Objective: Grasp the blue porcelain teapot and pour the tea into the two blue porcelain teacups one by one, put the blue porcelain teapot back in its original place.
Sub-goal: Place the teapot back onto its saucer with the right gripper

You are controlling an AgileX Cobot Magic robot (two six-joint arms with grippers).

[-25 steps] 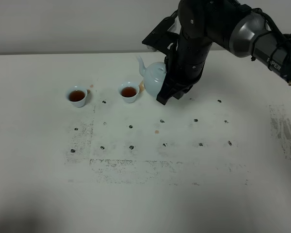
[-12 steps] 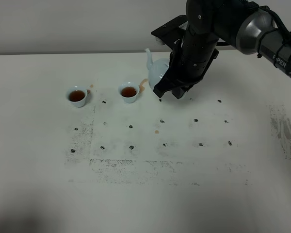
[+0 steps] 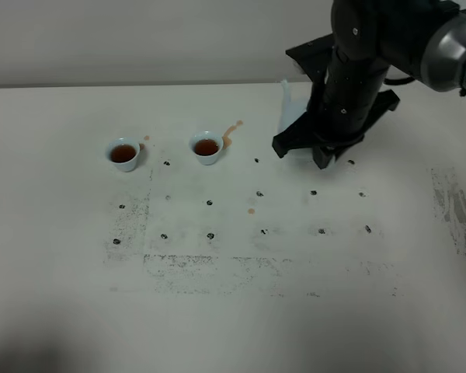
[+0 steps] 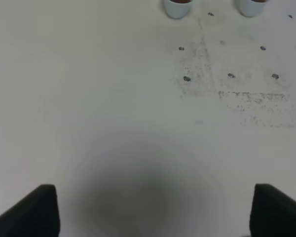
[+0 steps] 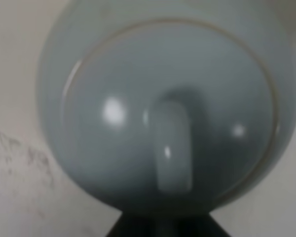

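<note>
white counter (image 3: 78,272), scuffed and dotted with dark marks, carries two teacups (image 3: 125,154) (image 3: 206,147), both holding brown tea, well apart from each other. right hand (image 3: 314,151) is clamped on the teapot (image 5: 163,108), which sits mostly hidden behind the arm, right of the cups; only its spout and part of its body show from above. left hand (image 4: 153,210) stands wide over bare counter.

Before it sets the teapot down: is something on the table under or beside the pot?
Nothing visible. The right gripper holds the blue porcelain teapot over table with only small dark marks; both teacups stand well away.
</note>
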